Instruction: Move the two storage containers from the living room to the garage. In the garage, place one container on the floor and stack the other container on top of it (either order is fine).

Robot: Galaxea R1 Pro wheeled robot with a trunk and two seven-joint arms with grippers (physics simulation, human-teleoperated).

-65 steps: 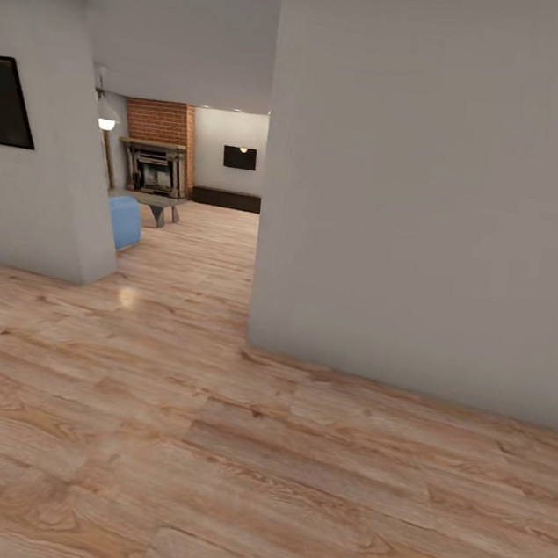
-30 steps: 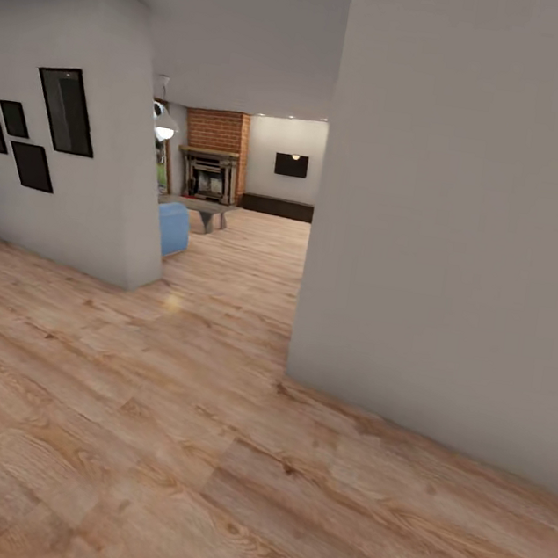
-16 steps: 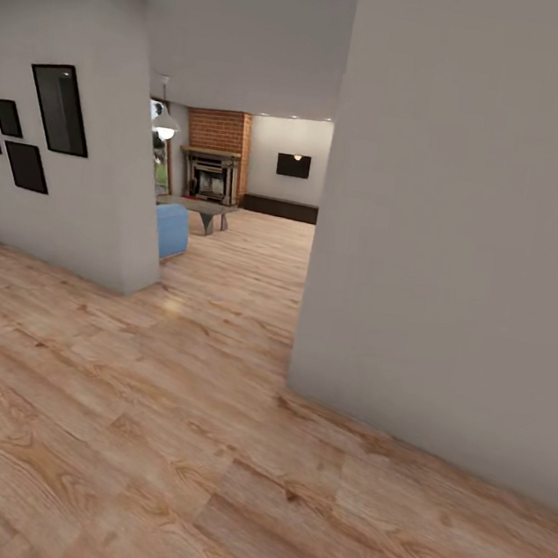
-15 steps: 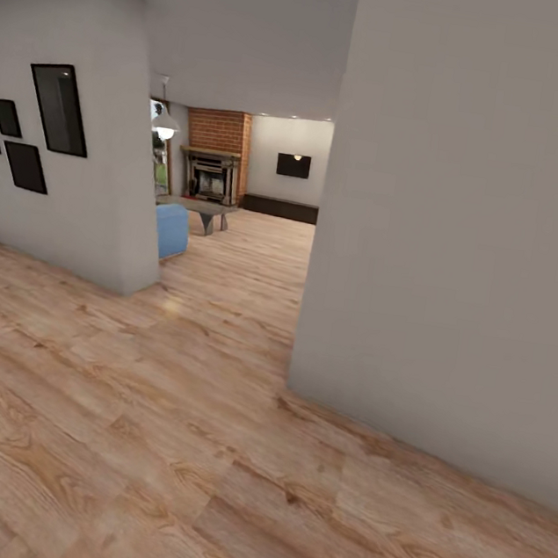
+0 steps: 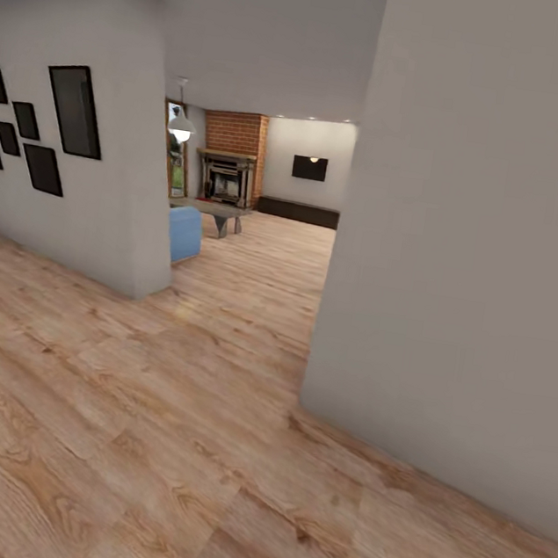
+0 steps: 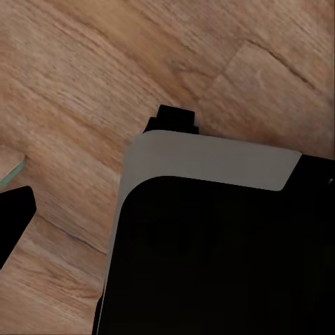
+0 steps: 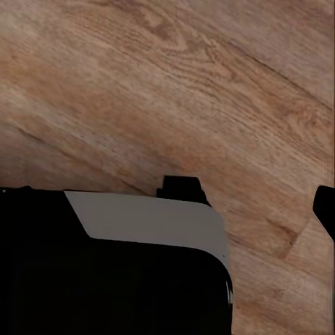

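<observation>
Hallway of light wood plank floor (image 5: 159,440) fills the lower part of the head view, with a plain grey-white wall corner (image 5: 469,252) close on the right and a second white wall (image 5: 107,175) carrying black rectangular picture frames (image 5: 75,110) on the left. Between the two walls an opening leads to the living room (image 5: 266,180), where a red brick fireplace (image 5: 232,153) stands at the far end, a light blue sofa (image 5: 183,234) juts out from behind the left wall, a grey low table (image 5: 217,214) sits just beyond it, and a long dark low cabinet (image 5: 302,212) runs along the back wall under a small dark wall panel (image 5: 310,167). A white pendant lamp (image 5: 181,130) hangs near the left wall. No orange-red storage bin can be made out from here, so the two bins are probably deeper in that room, and the robot seems to be on its way to fetch them.

Left wrist view looks straight down at the wood planks, with a black and grey part of the robot's body (image 6: 216,244) beneath the camera; I cannot tell whether the left tool is released or clenched.

Right wrist view gives the same: wood planks and a black and grey body panel (image 7: 125,265), likely because both arms hang tucked for driving; the right tool's state cannot be told either
</observation>
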